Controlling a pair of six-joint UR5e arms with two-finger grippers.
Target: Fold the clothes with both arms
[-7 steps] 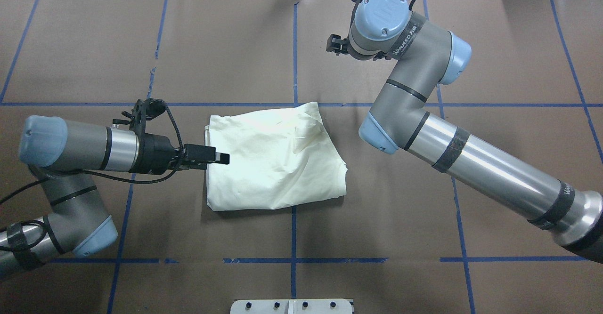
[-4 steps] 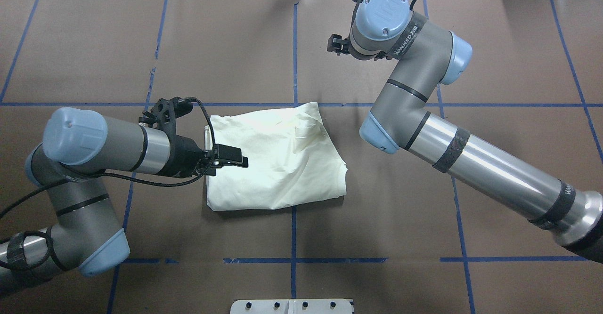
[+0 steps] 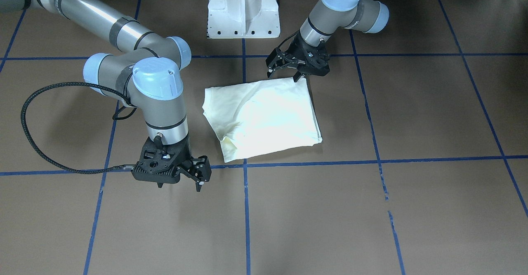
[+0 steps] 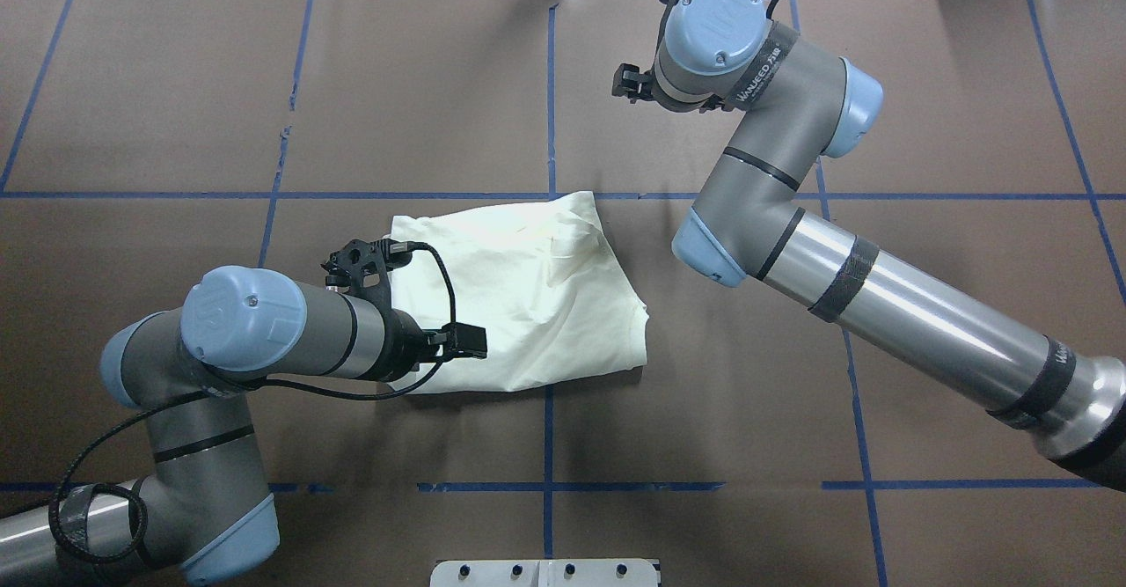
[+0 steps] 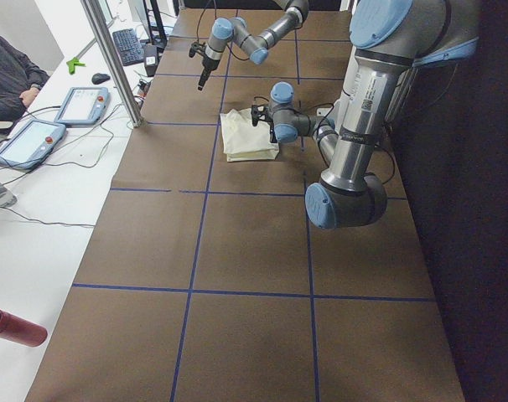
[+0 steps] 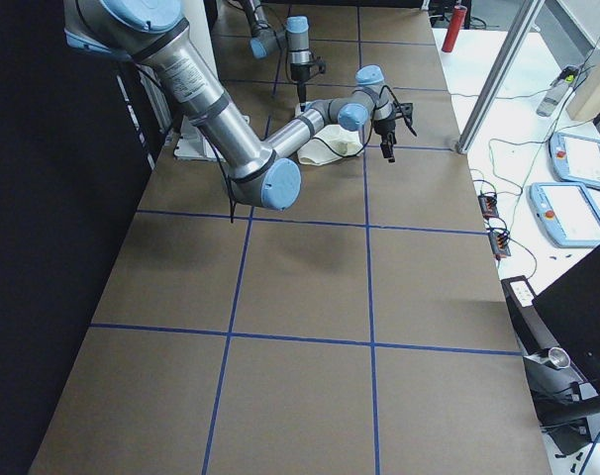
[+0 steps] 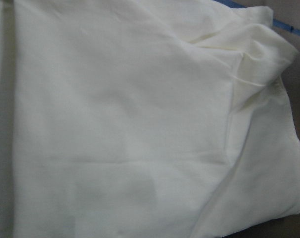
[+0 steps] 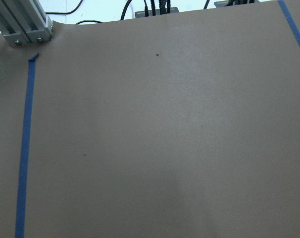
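Observation:
The cream shirt point(image 4: 528, 292) lies folded into a rough rectangle at the table's middle, plain side up; its print is hidden. It also shows in the front view point(image 3: 264, 116) and fills the left wrist view point(image 7: 130, 124). My left gripper point(image 4: 471, 341) hovers over the shirt's left near part; in the front view point(image 3: 283, 74) its jaws stand apart and hold nothing. My right gripper point(image 4: 620, 84) hangs over bare table beyond the shirt, apart from it. In the front view point(image 3: 201, 177) it looks open and empty.
The white pedestal base point(image 3: 243, 7) stands at the robot's side of the table. An aluminium post point(image 8: 26, 22) is at the far edge. Blue tape lines point(image 4: 548, 433) cross the brown table cover. A side table with tablets point(image 5: 32, 138) and a person point(image 5: 7, 71) lies beyond the far edge.
My left arm swung round and its gripper moved right and toward the robot, further over the shirt. The right arm barely moved. The shirt kept its shape.

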